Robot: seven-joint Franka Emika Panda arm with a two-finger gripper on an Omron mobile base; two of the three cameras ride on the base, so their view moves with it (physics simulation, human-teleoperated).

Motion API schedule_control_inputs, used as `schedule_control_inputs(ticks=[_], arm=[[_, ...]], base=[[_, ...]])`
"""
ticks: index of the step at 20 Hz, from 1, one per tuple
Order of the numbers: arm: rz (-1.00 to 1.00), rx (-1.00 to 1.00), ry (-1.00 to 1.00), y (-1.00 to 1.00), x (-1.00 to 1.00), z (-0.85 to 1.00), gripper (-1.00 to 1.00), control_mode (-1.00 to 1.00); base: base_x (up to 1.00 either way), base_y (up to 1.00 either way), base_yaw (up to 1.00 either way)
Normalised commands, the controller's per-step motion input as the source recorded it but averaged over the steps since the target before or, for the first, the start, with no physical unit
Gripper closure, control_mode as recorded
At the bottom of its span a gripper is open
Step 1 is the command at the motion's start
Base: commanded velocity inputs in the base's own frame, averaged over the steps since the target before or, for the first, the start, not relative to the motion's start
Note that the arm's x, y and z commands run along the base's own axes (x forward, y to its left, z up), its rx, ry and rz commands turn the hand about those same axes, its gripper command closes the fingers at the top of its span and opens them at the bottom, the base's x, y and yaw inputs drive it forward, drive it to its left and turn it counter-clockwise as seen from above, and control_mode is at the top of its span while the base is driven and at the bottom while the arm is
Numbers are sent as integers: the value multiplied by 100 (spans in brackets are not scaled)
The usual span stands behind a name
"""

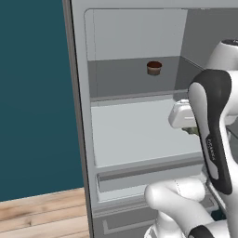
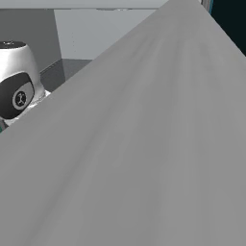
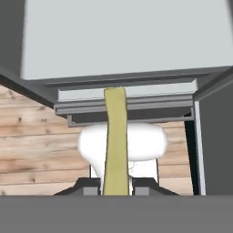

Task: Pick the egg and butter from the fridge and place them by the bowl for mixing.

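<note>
Butter (image 3: 114,136) sitting clamped between the fingers (image 3: 91,185), its long stick jutting out over the fridge (image 1: 139,135) shelf edge. Likely light, soft and slick; gripping at one end is risking sag or slip. Brown cup (image 1: 154,68) resting far back.

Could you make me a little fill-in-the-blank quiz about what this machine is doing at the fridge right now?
1. The tool is shut on the ____, a long pale yellow stick.
2. The fridge door stands ____.
3. The brown cup with the dark red top sits at the back of the ____ shelf.
4. Beside the fridge, the floor is made of ____.

Missing words: butter; open; upper; wood
</note>
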Motion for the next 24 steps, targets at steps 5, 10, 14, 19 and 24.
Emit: schedule_control_inputs(ticks=[5,10,14,19,24], arm=[[0,-7,7,0,-4,-25,100,-100],[0,-2,11,2,0,0,100,-100],[0,0,14,0,-1,0,100,-100],[0,0,11,0,-5,-2,100,-100],[0,0,2,0,-3,-2,100,100]], base=[[0,0,0],[0,0,0],[0,0,0],[0,0,0],[-38,4,0]])
